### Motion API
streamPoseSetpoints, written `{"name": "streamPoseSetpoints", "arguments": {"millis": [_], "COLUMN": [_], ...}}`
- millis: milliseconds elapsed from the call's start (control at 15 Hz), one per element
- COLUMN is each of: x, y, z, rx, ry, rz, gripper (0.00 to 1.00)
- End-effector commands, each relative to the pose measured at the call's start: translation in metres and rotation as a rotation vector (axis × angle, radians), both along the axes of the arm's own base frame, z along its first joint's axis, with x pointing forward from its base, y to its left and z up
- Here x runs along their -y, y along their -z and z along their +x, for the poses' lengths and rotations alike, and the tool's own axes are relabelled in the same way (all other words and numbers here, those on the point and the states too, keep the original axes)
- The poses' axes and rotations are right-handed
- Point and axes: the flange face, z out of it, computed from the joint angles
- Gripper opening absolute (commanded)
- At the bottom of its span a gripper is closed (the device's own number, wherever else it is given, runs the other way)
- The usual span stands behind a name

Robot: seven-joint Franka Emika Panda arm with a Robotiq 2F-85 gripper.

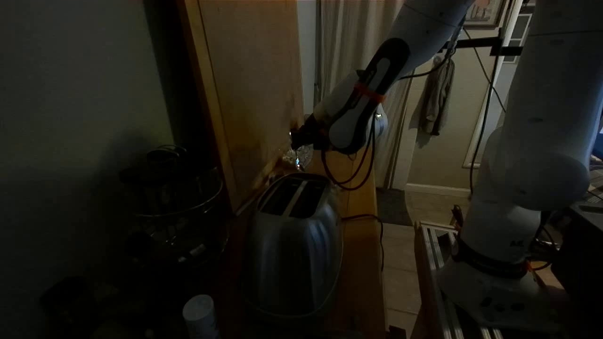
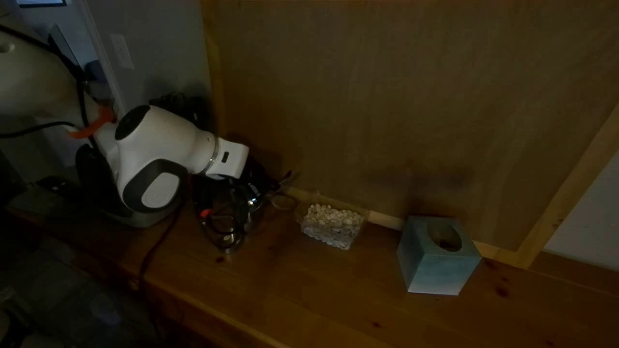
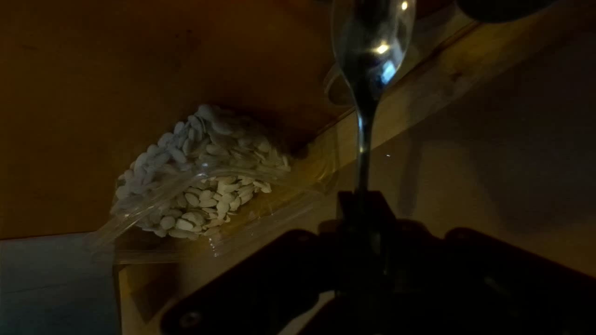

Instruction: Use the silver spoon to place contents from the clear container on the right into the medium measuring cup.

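I have the silver spoon [image 3: 368, 95] clamped in my gripper [image 3: 366, 207], apparently empty; next, carry it away from the clear container [image 3: 151, 201], frame left, and let it go.

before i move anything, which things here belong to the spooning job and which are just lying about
For the job:
silver spoon, clamped in the gripper
clear container
its pale, flattish contents
medium measuring cup: can't pick it out for certain

Just lying about:
silver toaster
pale blue box with an oval opening
white cylinder
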Motion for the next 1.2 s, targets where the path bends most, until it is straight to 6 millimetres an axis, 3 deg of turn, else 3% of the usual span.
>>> {"name": "streamPoseSetpoints", "arguments": {"millis": [0, 533, 1133], "x": [-0.006, 0.014, 0.062], "y": [-0.002, -0.009, 0.009], "z": [-0.001, -0.01, -0.035], "rx": [0.005, -0.005, -0.077], "ry": [-0.007, 0.128, 0.313], "rz": [-0.008, 0.077, 0.185], "gripper": [0.02, 0.02, 0.02]}}
